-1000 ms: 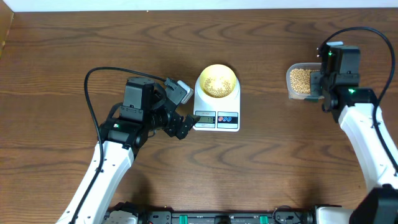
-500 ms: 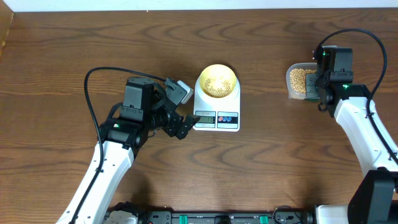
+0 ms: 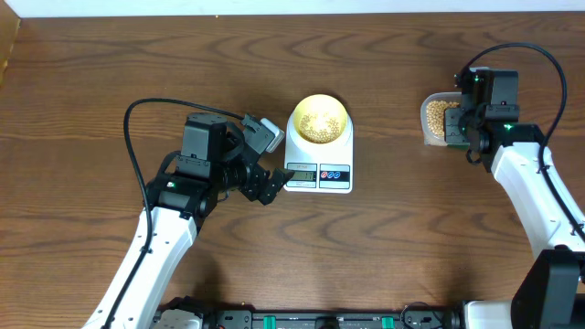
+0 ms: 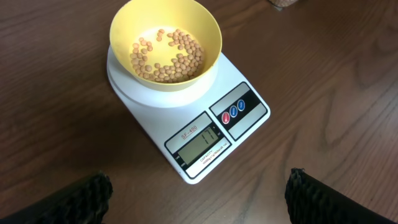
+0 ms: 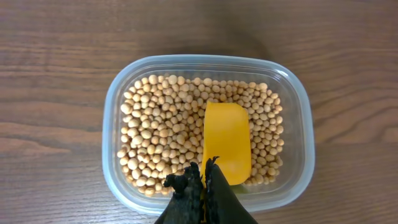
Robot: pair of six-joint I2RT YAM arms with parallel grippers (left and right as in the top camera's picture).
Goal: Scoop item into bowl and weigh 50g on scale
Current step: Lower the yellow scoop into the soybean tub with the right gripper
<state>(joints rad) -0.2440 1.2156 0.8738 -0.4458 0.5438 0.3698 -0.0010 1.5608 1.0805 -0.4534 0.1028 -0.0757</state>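
At the bottom corners of the left wrist view, the left gripper [image 4: 199, 186] stands spread and empty. Beyond it, the scale [image 4: 149, 102] carries the bowl [image 4: 124, 25], thinly layered with beans [image 4: 168, 56]; the display looks well short of fifty. Farther off, upper right of the overhead frame, the right gripper [image 5: 203, 174] pinches the yellow scoop [image 5: 227, 140] inside the clear tub [image 5: 303, 143], so more scooping remains.
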